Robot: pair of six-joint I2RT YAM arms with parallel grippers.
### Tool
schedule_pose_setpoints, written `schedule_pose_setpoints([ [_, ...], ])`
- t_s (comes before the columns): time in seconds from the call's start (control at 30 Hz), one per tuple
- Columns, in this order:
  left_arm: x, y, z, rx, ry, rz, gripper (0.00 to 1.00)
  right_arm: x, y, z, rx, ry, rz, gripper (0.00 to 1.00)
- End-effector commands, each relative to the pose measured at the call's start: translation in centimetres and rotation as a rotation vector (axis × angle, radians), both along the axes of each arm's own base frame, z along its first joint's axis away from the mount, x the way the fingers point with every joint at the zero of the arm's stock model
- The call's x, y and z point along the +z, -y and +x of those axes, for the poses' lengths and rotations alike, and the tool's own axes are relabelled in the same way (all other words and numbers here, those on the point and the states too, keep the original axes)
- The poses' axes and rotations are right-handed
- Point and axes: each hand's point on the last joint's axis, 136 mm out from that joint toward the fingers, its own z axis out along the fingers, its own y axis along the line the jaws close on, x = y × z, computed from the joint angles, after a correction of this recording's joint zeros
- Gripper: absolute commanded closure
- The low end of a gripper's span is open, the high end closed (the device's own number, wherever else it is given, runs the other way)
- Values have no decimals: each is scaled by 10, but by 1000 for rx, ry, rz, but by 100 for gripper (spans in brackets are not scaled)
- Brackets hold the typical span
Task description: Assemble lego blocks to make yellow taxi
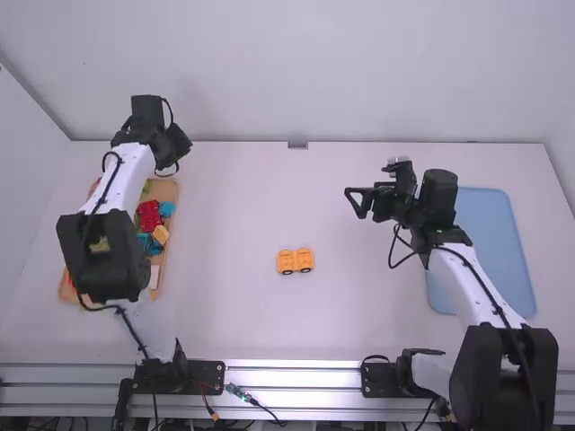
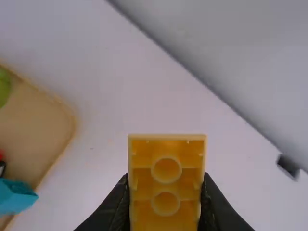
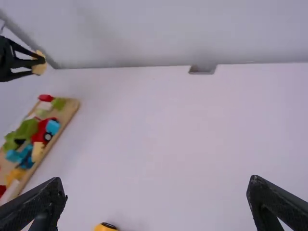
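Note:
My left gripper (image 1: 180,148) is over the far end of the parts tray at the left. In the left wrist view, the left gripper (image 2: 166,204) is shut on a yellow block (image 2: 166,180) whose hollow underside faces the camera. A yellow wheeled base (image 1: 296,261) rests on the table near the middle; part of that wheeled base (image 3: 105,226) shows low in the right wrist view. To its right and farther back, my right gripper (image 1: 354,203) is held open above the table, and the right gripper (image 3: 156,202) has nothing between its fingers.
A wooden tray (image 1: 172,193) at the left holds several loose pieces, among them a red vehicle part (image 1: 149,215) and a light blue piece (image 1: 166,208). A blue tray (image 1: 503,251) lies at the right, partly under the right arm. The wall stands behind the table's far edge.

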Motion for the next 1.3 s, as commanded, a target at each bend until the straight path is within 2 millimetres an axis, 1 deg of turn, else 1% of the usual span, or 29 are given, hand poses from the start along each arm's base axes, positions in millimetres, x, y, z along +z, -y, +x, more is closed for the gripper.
schedule_pose_setpoints([
  [0.0,2,18,-29,-146,32,7,99,17,-12,-2,72,29,56,1],
  [0.03,4,36,-40,-240,72,-9,99,19,-15,-2,78,28,70,1],
  [0.07,6,50,-48,-308,98,-19,99,21,-18,-2,81,31,78,1],
  [0.1,4,66,-57,-390,128,-30,99,23,-22,-2,89,34,83,1],
  [0.13,5,75,-62,-434,146,-39,99,23,-24,-3,97,38,82,1],
  [0.2,3,101,-77,-555,189,-65,99,25,-32,-4,121,50,85,1],
  [0.23,2,125,-91,-663,236,-95,99,25,-40,-5,146,59,88,1],
  [0.3,2,155,-108,-800,303,-109,99,27,-52,-10,205,70,107,1],
  [0.4,-1,206,-138,-1006,400,-133,98,30,-74,-22,337,74,171,1],
  [0.43,-1,220,-148,-1075,431,-143,99,29,-78,-25,373,72,187,1],
  [0.47,-1,224,-152,-1099,443,-149,99,29,-79,-26,384,73,192,1],
  [0.53,4,256,-180,-1279,545,-203,99,25,-88,-33,469,65,228,1],
  [0.57,6,261,-184,-1303,563,-216,99,24,-89,-35,486,63,236,1],
  [0.67,19,281,-207,-1412,661,-308,99,20,-95,-46,601,34,308,0],
  [0.73,22,284,-210,-1421,681,-323,99,22,-97,-50,643,42,325,3],
  [0.83,32,294,-222,-1474,759,-346,98,27,-103,-60,743,53,366,9],
  [0.97,41,301,-227,-1463,801,-371,99,31,-115,-72,829,72,380,13],
  [1.17,47,301,-224,-1438,818,-379,99,32,-127,-81,870,75,380,16],
  [1.27,47,301,-224,-1435,818,-378,99,32,-132,-85,885,73,381,20],
])
